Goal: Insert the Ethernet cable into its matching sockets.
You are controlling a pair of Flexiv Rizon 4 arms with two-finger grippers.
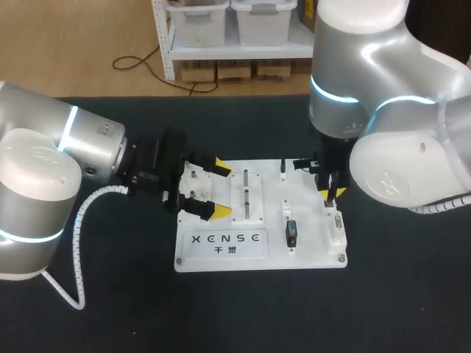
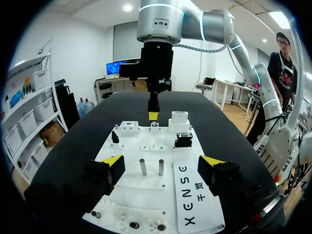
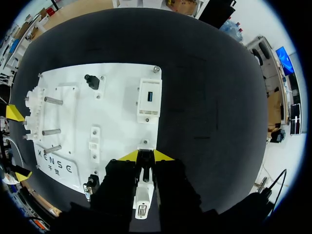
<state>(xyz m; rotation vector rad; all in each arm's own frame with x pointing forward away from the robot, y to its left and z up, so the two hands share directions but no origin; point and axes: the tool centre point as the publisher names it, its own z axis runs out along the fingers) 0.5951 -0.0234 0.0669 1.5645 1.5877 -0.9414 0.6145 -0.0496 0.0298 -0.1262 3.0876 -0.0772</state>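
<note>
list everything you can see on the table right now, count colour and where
table: 1, black, under everything
board: 1, white, middle of the table
metal pegs: at least 2, silver, upright mid-board
socket block: 1, white with a blue port, board's right edge, ahead of the right gripper
black connector: 1, black, right of the pegs, towards the near edge
black knob: 1, black, far side of the board
left arm: 1, silver, comes in from the left
right arm: 1, silver, comes in from the right
left gripper: 1, black with yellow tips, open, at the board's left edge
right gripper: 1, black with yellow tips, pointing down over the board's right edge
</note>
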